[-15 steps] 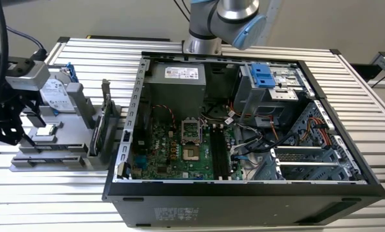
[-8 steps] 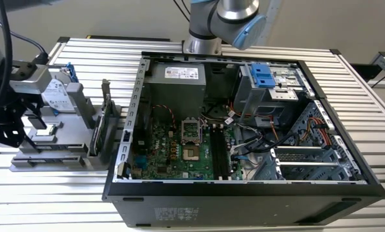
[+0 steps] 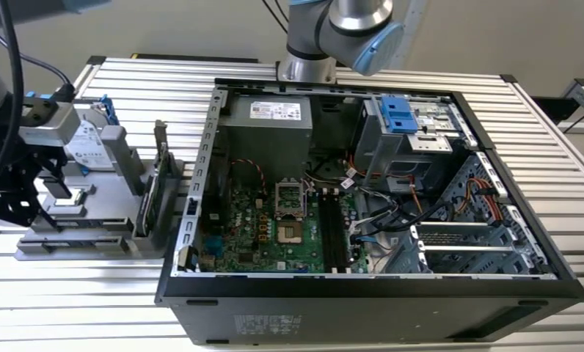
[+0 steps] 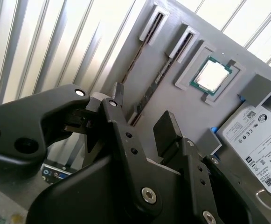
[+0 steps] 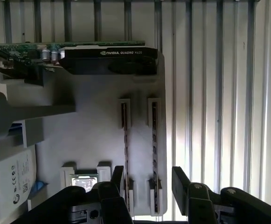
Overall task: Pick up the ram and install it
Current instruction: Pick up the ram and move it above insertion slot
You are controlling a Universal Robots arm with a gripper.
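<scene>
In both wrist views, two dark ram sticks stand on edge, side by side, in the slots of a grey holder (image 5: pixel 93 121). One ram stick (image 5: pixel 155 144) (image 4: pixel 156 81) lies under the gap between my fingers. The other ram stick (image 5: pixel 125 140) (image 4: pixel 135 58) runs just beside one fingertip (image 5: pixel 118 176). My gripper (image 5: pixel 148 179) (image 4: pixel 142 116) hangs open above the near ends of the sticks and holds nothing. In the exterior view, the gripper (image 3: pixel 18 209) is over the holder (image 3: pixel 77 246), on the exterior view's left of the open computer case (image 3: pixel 370 282).
The holder also carries a processor chip (image 4: pixel 212 74), a hard drive (image 4: pixel 261 144) and an upright graphics card (image 5: pixel 102 58). Inside the case, the motherboard's long black slots (image 3: pixel 331 235) lie beside the processor socket (image 3: pixel 287 198). Cables (image 3: pixel 400 213) crowd the case's right half.
</scene>
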